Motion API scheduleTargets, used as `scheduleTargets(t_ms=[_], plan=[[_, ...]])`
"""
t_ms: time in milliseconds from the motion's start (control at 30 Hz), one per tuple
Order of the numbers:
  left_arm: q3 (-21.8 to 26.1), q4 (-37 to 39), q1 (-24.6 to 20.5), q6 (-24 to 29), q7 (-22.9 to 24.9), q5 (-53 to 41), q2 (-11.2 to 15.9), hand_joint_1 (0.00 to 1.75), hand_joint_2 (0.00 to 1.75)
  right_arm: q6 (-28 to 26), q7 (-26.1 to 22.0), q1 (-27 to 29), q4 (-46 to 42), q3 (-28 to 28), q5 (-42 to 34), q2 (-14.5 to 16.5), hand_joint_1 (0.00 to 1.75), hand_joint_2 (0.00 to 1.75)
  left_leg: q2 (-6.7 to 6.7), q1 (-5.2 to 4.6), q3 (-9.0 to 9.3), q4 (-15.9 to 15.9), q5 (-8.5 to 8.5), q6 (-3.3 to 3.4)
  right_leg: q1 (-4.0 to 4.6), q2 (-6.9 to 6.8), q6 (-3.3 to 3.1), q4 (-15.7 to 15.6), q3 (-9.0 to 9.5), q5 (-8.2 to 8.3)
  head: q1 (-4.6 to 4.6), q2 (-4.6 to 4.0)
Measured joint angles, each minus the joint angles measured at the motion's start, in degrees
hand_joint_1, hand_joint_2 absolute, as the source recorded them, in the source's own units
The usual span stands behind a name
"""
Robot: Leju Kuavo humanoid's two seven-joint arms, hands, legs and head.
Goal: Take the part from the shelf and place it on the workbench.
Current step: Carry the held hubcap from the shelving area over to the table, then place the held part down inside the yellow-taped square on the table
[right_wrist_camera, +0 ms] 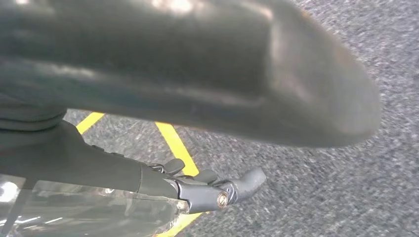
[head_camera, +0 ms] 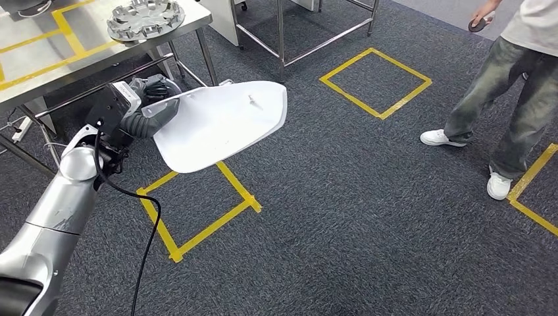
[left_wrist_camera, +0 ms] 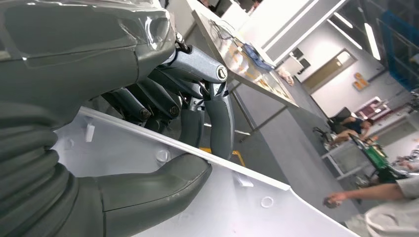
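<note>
One large part, a flat white moulded-plastic panel [head_camera: 220, 125] with a smooth matt face and rounded outline, is carried above the dark grey carpet [head_camera: 342, 217], its long axis running away from the left hand [head_camera: 150, 105] toward the robot's right. That hand pinches one edge, the thick grey thumb on one face and the darker fingers [left_wrist_camera: 217, 123] on the other. Just beyond lies the steel workbench [head_camera: 39, 66] with yellow tape; its near corner bears a silver ribbed metal disc [head_camera: 145, 18]. The right hand [right_wrist_camera: 207, 190] hangs with fingers loosely extended, holding nothing.
</note>
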Motion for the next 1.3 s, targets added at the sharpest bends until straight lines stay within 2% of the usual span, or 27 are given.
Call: scheduleTargets(t_ms=[33, 67, 133, 167, 200, 233, 267, 333, 367, 433, 500, 567, 633, 667, 700, 767, 800, 833, 867, 933, 1000, 1067, 1133, 1167, 1200, 1233, 1300], plan=[[-0.22, 0.28, -0.36, -0.02, -0.01, 0.01, -0.12, 1.75, 1.75, 0.04, -0.01, 0.12, -0.03, -0.05, -0.02, -0.03, 0.00, 0.00, 1.94, -0.01, -1.65, 3.20, -1.30, -0.19, 0.23, -0.46, -0.34, -0.03, 0.22, -0.18, -0.17, 0.00], [-0.45, 0.57, -0.63, -0.04, -0.01, 0.01, -0.28, 1.75, 1.75, 0.08, -0.01, 0.30, -0.04, -0.15, -0.05, -0.01, 0.00, 0.00, 3.10, 0.05, -3.78, 7.12, -2.73, -0.31, 0.44, -1.00, -0.56, -0.03, 0.37, -0.39, -0.31, 0.00], [-0.92, 1.11, -0.79, -0.12, 0.05, 0.00, -0.59, 1.75, 1.75, 0.11, -0.05, 0.61, -0.07, -0.39, -0.14, -0.04, 0.00, 0.00, 3.84, 0.08, -7.30, 12.75, -4.02, -0.26, 0.81, -2.20, -0.83, -0.02, 0.67, -0.80, -0.34, 0.00], [-1.16, 1.33, -0.84, -0.17, 0.12, -0.01, -0.72, 1.75, 1.75, 0.15, -0.17, 0.69, -0.08, -0.53, -0.21, -0.04, 0.00, 0.00, 3.92, 0.01, -7.63, 12.67, -3.19, -0.01, 1.05, -2.84, -0.89, -0.02, 0.92, -1.03, -0.35, 0.00], [-1.34, 1.47, -0.95, -0.21, 0.18, -0.01, -0.81, 1.75, 1.75, 0.22, -0.32, 0.74, -0.08, -0.66, -0.29, -0.03, 0.00, 0.00, 4.14, -0.18, -6.64, 10.18, -1.39, 0.50, 1.34, -3.46, -0.96, -0.04, 1.27, -1.28, -0.35, 0.00], [-1.46, 1.54, -1.19, -0.23, 0.24, -0.03, -0.89, 1.75, 1.75, 0.33, -0.50, 0.75, -0.08, -0.75, -0.37, 0.02, 0.00, 0.00, 4.94, -0.62, -4.71, 6.15, 0.79, 1.37, 1.62, -4.05, -1.02, -0.10, 1.68, -1.54, -0.34, 0.00], [-1.56, 1.57, -1.57, -0.24, 0.27, -0.06, -0.98, 1.75, 1.75, 0.46, -0.68, 0.78, -0.08, -0.85, -0.44, 0.20, 0.00, 0.00, 6.40, -1.22, -2.68, 2.14, 2.34, 2.37, 1.94, -4.69, -1.05, -0.19, 2.09, -1.79, -0.26, 0.00], [-1.75, 1.62, -2.55, -0.25, 0.33, -0.15, -1.25, 1.75, 1.75, 0.69, -0.87, 0.84, -0.10, -0.97, -0.55, 0.48, 0.00, 0.00, 8.58, -2.31, -0.36, -2.49, 3.27, 3.82, 2.24, -6.03, -0.93, -0.49, 2.55, -2.11, -0.15, 0.00], [-1.87, 1.66, -2.94, -0.25, 0.41, -0.27, -1.37, 1.75, 1.75, 0.81, -0.94, 0.86, -0.13, -1.01, -0.59, 0.61, 0.00, 0.00, 8.65, -2.57, -0.14, -3.03, 2.95, 4.04, 2.26, -6.80, -0.75, -0.70, 2.73, -2.23, -0.12, 0.00], [-2.07, 1.75, -3.21, -0.25, 0.64, -0.60, -1.56, 1.75, 1.75, 1.03, -1.04, 0.78, -0.19, -1.08, -0.63, 0.63, 0.00, 0.00, 6.92, -2.44, 0.93, -4.50, 3.38, 4.16, 2.30, -7.90, -0.38, -1.23, 3.40, -2.45, -0.16, 0.00], [-2.25, 1.87, -3.38, -0.25, 0.80, -0.91, -1.90, 1.75, 1.75, 1.17, -1.14, 0.73, -0.26, -1.15, -0.65, 0.66, 0.00, 0.00, 5.44, -1.87, 2.77, -6.62, 4.28, 4.29, 2.28, -5.84, -0.23, 0.45, 3.00, -3.26, -0.09, 0.00], [-2.45, 2.04, -3.53, -0.36, 0.85, -1.21, -2.56, 1.75, 1.75, 1.20, -1.18, 0.91, -0.35, -1.26, -0.69, 0.60, 0.00, 0.00, 3.93, -1.48, 3.58, -7.58, 4.80, 4.35, 1.87, -2.55, -0.13, 6.68, -0.43, -5.28, 0.09, 0.00], [-2.68, 2.25, -3.18, -0.51, 0.93, -1.58, -3.11, 1.75, 1.75, 1.20, -1.19, 1.14, -0.46, -1.33, -0.74, 0.45, 0.00, 0.00, 2.10, -1.33, 3.61, -7.52, 4.70, 4.16, 1.28, -1.54, 0.50, 12.74, -4.50, -6.64, 0.15, 0.00], [-2.80, 2.34, -2.91, -0.56, 0.99, -1.82, -3.27, 1.75, 1.75, 1.20, -1.19, 1.21, -0.54, -1.34, -0.76, 0.40, 0.00, 0.00, 1.19, -1.18, 3.62, -7.37, 4.54, 3.94, 0.95, -1.46, 1.16, 13.22, -5.36, -6.14, 0.14, 0.00], [-2.88, 2.41, -2.71, -0.57, 1.07, -2.03, -3.39, 1.75, 1.75, 1.22, -1.19, 1.21, -0.61, -1.35, -0.76, 0.38, 0.00, 0.00, 0.33, -0.93, 3.62, -7.06, 4.29, 3.58, 0.56, -1.38, 2.02, 11.44, -5.06, -4.73, 0.15, 0.00], [-2.93, 2.46, -2.55, -0.58, 1.21, -2.32, -3.63, 1.75, 1.75, 1.26, -1.18, 1.18, -0.72, -1.34, -0.76, 0.46, 0.00, 0.00, -1.20, -0.45, 3.35, -5.81, 3.38, 2.50, -0.31, 0.02, 3.72, 4.26, -2.27, -0.98, 0.23, 0.00], [-2.88, 2.48, -2.56, -0.59, 1.31, -2.41, -3.68, 1.75, 1.75, 1.29, -1.18, 1.18, -0.74, -1.33, -0.75, 0.56, 0.00, 0.00, -1.85, -0.34, 3.01, -4.97, 2.87, 1.92, -0.62, 0.92, 3.87, 1.48, -1.08, 0.21, 0.28, 0.00], [-2.84, 2.48, -2.56, -0.63, 1.36, -2.52, -3.72, 1.75, 1.75, 1.31, -1.16, 1.18, -0.76, -1.33, -0.75, 0.65, 0.00, 0.00, -2.43, -0.29, 2.60, -4.34, 2.48, 1.45, -0.76, 1.59, 3.62, -0.03, -0.38, 0.74, 0.29, 0.00], [-2.80, 2.48, -2.54, -0.71, 1.42, -2.66, -3.70, 1.75, 1.75, 1.35, -1.15, 1.14, -0.79, -1.33, -0.74, 0.73, 0.00, 0.00, -2.93, -0.28, 2.25, -4.03, 2.27, 1.14, -0.62, 1.81, 2.99, -0.08, -0.32, 0.61, 0.30, 0.00], [-2.68, 2.46, -2.45, -0.87, 1.49, -2.92, -3.62, 1.75, 1.75, 1.45, -1.14, 0.99, -0.84, -1.33, -0.71, 0.81, 0.00, 0.00, -3.55, -0.03, 1.90, -3.86, 2.10, 0.80, -0.51, 0.84, 1.87, -0.15, -0.14, 0.47, 0.24, 0.00], [-2.47, 2.47, -2.60, -1.00, 1.54, -3.03, -3.41, 1.75, 1.75, 1.57, -1.15, 0.88, -0.89, -1.33, -0.66, 0.90, 0.00, 0.00, -1.41, 0.09, 0.87, -1.84, 1.00, 0.31, -0.54, -0.11, 1.04, -0.26, 0.28, 0.21, -0.02, 0.00], [-2.38, 2.49, -2.85, -1.16, 1.58, -3.07, -3.36, 1.75, 1.75, 1.73, -1.16, 1.01, -0.94, -1.33, -0.62, 0.91, 0.00, 0.00, 2.09, 0.14, -2.39, 4.32, -1.61, -0.16, -0.34, -1.12, 0.38, -0.32, 0.71, -0.19, -0.33, 0.00], [-2.41, 2.58, -2.81, -1.34, 1.66, -3.14, -3.45, 1.75, 1.75, 1.87, -1.16, 1.17, -0.95, -1.33, -0.56, 0.90, 0.00, 0.00, 3.55, 0.26, -6.38, 11.07, -3.57, -0.34, -0.08, -2.38, 0.00, -0.32, 0.99, -0.57, -0.38, 0.00], [-2.41, 2.64, -2.76, -1.42, 1.71, -3.17, -3.46, 1.75, 1.75, 1.93, -1.16, 1.19, -0.95, -1.33, -0.52, 0.89, 0.00, 0.00, 3.77, 0.28, -7.35, 12.21, -3.27, -0.32, 0.00, -3.05, -0.08, -0.31, 1.17, -0.77, -0.40, 0.00], [-2.40, 2.69, -2.77, -1.50, 1.75, -3.18, -3.44, 1.75, 1.75, 1.99, -1.16, 1.18, -0.95, -1.33, -0.49, 0.90, 0.00, 0.00, 3.94, 0.27, -7.14, 11.07, -1.93, -0.17, 0.10, -3.73, -0.10, -0.31, 1.43, -1.00, -0.40, 0.00], [-2.38, 2.72, -2.86, -1.61, 1.78, -3.13, -3.42, 1.75, 1.75, 2.05, -1.16, 1.16, -0.95, -1.33, -0.44, 0.91, 0.00, 0.00, 4.34, 0.19, -5.75, 7.87, 0.15, 0.12, 0.21, -4.37, -0.04, -0.32, 1.78, -1.27, -0.40, 0.00], [-2.32, 2.72, -3.32, -1.87, 1.79, -2.98, -3.38, 1.75, 1.75, 2.15, -1.17, 1.14, -0.95, -1.33, -0.31, 1.00, 0.00, 0.00, 6.74, -0.43, -1.92, 0.13, 3.38, 1.00, 0.58, -5.59, 0.17, -0.40, 2.52, -1.83, -0.37, 0.00]])
